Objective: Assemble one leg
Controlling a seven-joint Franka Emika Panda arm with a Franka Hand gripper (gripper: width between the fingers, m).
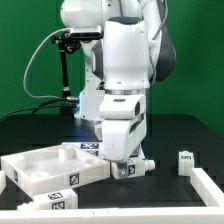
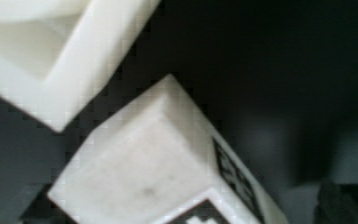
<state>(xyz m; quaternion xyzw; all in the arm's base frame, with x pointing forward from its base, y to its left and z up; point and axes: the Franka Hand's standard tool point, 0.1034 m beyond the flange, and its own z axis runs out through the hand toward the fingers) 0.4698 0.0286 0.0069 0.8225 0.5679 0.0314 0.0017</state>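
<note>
My gripper [image 1: 124, 165] is low over the table at the near right corner of the large flat white panel [image 1: 48, 168]. It is shut on a white leg [image 1: 138, 164] with marker tags, which lies sideways between the jaws and sticks out toward the exterior view's right. In the wrist view the leg [image 2: 149, 160] fills the middle very close up, with a tag on its end, and the panel's raised edge [image 2: 78, 60] lies just beyond it. My fingertips show at the bottom left and right of the wrist view. A second leg [image 1: 184, 160] lies on the table at the exterior view's right.
A white angled rail [image 1: 205, 192] lies at the front right of the exterior view. Another white strip [image 1: 8, 182] runs by the panel's left end. The arm's base and a black stand [image 1: 66, 70] are behind.
</note>
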